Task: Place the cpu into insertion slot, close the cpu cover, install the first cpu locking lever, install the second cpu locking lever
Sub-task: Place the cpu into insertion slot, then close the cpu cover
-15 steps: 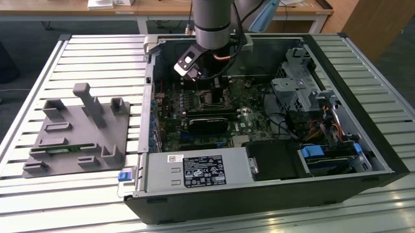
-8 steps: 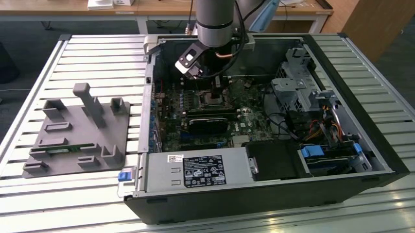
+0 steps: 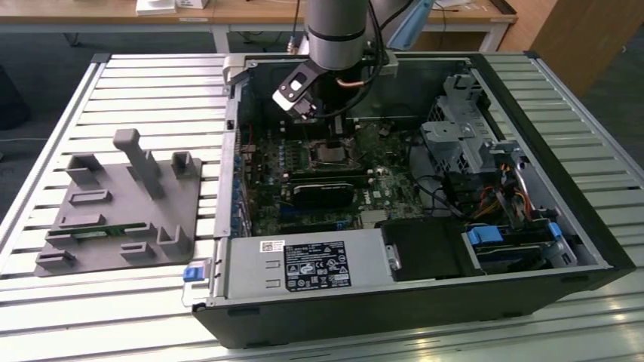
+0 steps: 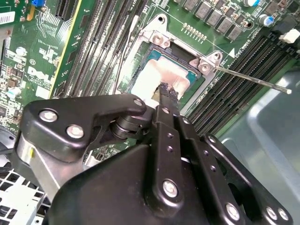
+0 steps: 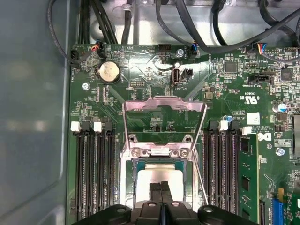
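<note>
Inside the open computer case [image 3: 403,309], the gripper [image 5: 162,186], jaws pressed together, touches the cpu [image 5: 149,176] lying in the insertion slot [image 3: 330,153], placement seemingly done; the raised cpu cover [image 5: 164,103] cannot close until the gripper clears.

The tool [image 4: 167,92] hides part of the cpu [image 4: 157,74].

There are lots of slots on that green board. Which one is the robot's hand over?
The square, silver-rimmed insertion slot with the pale cpu lying in it; the hand is right over it. The others are long narrow black slots flanking it.
</note>
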Controlling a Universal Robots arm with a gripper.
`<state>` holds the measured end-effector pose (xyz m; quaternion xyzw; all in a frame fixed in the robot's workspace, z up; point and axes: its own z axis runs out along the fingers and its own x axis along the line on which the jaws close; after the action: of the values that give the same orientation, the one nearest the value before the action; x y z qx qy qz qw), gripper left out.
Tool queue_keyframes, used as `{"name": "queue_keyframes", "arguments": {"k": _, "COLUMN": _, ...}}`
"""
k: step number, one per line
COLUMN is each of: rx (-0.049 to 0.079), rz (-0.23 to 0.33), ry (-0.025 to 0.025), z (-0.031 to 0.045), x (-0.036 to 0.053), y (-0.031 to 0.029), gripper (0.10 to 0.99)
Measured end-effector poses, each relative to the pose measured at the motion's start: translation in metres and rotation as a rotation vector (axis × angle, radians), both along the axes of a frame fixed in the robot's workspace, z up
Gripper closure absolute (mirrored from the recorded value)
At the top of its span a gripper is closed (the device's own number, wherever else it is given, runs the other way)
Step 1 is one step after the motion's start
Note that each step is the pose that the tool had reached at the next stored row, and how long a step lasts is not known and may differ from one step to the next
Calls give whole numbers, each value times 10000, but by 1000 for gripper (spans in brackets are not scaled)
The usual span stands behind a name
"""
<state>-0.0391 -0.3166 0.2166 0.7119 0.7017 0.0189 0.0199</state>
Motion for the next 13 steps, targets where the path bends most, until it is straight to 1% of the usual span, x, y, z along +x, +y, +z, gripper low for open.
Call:
{"name": "queue_keyframes", "arguments": {"k": 7, "rx": 2, "rz": 0, "ry": 41, "z": 40, "x": 1, "y": 0, "gripper": 980}}
{"name": "queue_keyframes", "arguments": {"k": 10, "rx": 3, "rz": -1, "ry": 51, "z": 55, "x": 1, "y": 0, "gripper": 980}}
{"name": "queue_keyframes", "arguments": {"k": 13, "rx": 3, "rz": 0, "ry": 70, "z": 85, "x": 2, "y": 0, "gripper": 980}}
